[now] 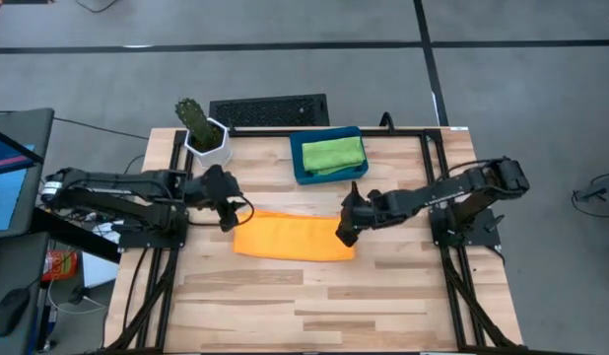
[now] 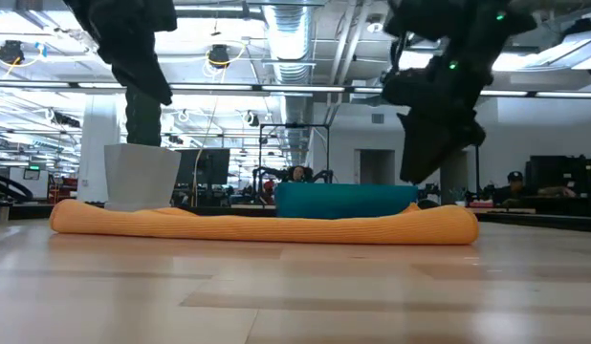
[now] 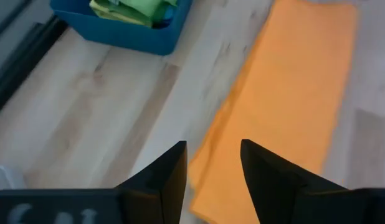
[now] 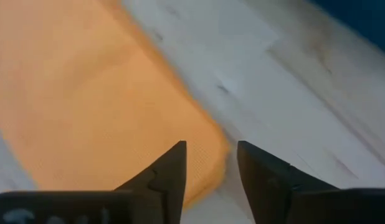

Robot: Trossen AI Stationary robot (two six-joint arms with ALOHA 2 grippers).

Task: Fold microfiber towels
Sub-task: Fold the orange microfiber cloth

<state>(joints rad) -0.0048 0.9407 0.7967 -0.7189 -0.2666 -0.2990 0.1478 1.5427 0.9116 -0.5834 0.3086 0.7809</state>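
Orange towel [image 1: 293, 239] lying mid-tabletop [image 1: 314, 306], folded into 1 long strip. Left pincer [image 1: 229, 214] released over its left end, right pincer [image 1: 345, 235] released over its right end, both empty. Worth gripping matching corners squarely for the next fold. Green towel [image 1: 333, 155] in tray [image 1: 303, 174]; other 2 towels hidden or indistinct.

Orange towel [image 1: 293, 239]; green towel [image 1: 333, 154] in blue tray [image 1: 302, 174] (plain, unpatterned); pale wood table [image 1: 314, 306].
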